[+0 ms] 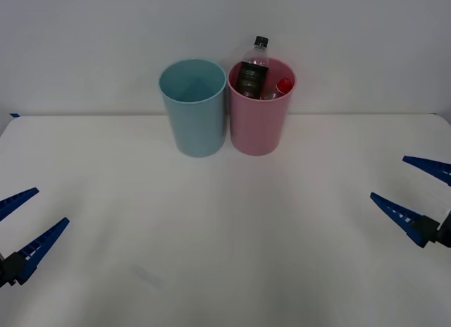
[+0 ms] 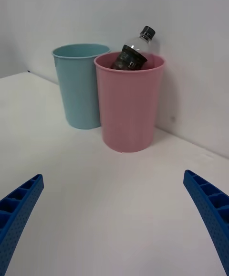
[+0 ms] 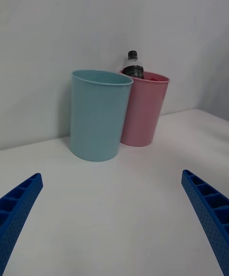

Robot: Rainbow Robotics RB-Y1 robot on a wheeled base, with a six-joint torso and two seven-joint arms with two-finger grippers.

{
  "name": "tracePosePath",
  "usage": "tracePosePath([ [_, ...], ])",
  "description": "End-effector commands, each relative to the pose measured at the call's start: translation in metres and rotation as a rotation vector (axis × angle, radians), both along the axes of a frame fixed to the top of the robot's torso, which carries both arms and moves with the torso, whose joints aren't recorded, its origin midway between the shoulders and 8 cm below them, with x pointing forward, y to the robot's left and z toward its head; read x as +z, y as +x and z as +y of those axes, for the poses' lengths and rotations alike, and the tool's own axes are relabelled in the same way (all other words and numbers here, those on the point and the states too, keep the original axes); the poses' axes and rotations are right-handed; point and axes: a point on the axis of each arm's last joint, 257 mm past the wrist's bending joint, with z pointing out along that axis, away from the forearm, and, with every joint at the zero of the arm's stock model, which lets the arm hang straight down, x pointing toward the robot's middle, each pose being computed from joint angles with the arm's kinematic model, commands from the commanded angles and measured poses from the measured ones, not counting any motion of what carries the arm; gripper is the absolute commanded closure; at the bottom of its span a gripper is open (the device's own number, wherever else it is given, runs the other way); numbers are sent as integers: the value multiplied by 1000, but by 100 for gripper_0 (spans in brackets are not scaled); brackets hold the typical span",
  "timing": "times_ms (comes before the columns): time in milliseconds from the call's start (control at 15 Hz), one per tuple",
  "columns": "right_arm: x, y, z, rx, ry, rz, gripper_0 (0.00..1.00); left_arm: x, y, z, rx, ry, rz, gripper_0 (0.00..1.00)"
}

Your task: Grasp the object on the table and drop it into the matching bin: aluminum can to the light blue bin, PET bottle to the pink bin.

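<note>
pet bottle [image 1: 252, 72] stands tilted inside pink bin [image 1: 258, 122], neck above rim, far ahead of both arms. right gripper [image 1: 416, 193] and left gripper [image 1: 21, 232] spread wide, empty, high over table [image 1: 225, 235].

Plain pale grey-white wall [image 1: 91, 38] runs across the far side, unmarked, matte, evenly lit. It meets a wide flat white surface [image 1: 225, 256] along a straight horizontal seam. Small dark blue fleck [image 1: 14, 115] at the far left end of that seam. Light is soft and diffuse; faint shadows fall on the wall to the far right. A dim greyish smudge [image 1: 148, 276] shows near left on the surface.
</note>
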Motion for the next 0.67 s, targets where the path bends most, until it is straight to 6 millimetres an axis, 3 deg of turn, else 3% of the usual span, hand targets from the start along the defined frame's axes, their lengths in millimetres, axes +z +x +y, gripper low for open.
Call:
tracePosePath([
  [67, -7, -24, -16, -13, 10, 22, 0, 0, 0, 0, 0, 0, 0, 0],
  [400, -19, -61, -36, -59, 76, 70, 0, 0, 0, 0, 0, 0, 0, 0],
  [667, -25, -76, -44, -79, 93, 97, 0, 0, 0, 0, 0, 0, 0, 0],
])
